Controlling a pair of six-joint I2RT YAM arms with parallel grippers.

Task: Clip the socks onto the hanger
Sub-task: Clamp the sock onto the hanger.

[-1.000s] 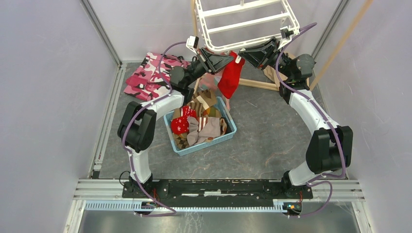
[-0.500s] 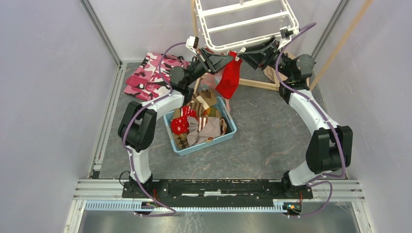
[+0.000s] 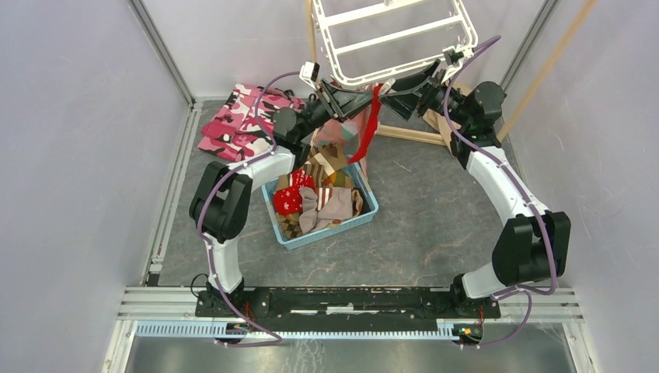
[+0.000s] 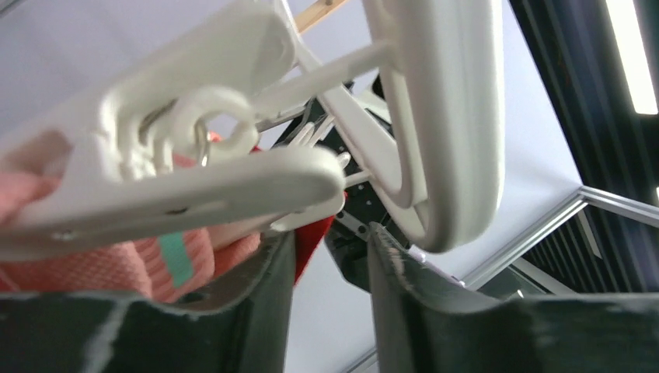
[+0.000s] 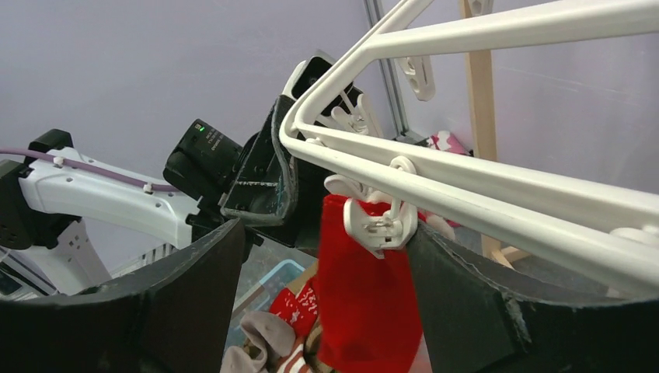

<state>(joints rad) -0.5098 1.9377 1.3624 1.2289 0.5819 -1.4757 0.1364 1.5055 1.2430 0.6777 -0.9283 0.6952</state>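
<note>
The white hanger point(image 3: 396, 37) hangs at the back. A red sock point(image 3: 371, 116) dangles from a clip peg point(image 5: 381, 225) on the hanger's near rim, and a salmon-pink sock with a teal patch point(image 4: 116, 264) hangs from the peg beside it point(image 4: 179, 155). My left gripper point(image 3: 362, 99) is just left of the red sock, open, with nothing between its fingers point(image 4: 330, 249). My right gripper point(image 3: 392, 84) is open wide, and the red sock point(image 5: 365, 303) hangs free between its fingers point(image 5: 326, 233). More socks point(image 3: 289, 198) lie in the basket.
A blue basket point(image 3: 334, 227) sits on the floor under the left arm. A pink camouflage garment point(image 3: 237, 120) lies at the back left. A wooden pole stand point(image 3: 412, 134) holds the hanger, behind the right gripper. Metal frame rails point(image 3: 167, 194) border the floor.
Both grippers have opened. The right gripper has let go of the peg and drawn back slightly. The red sock now hangs from the peg, turned more edge-on.
</note>
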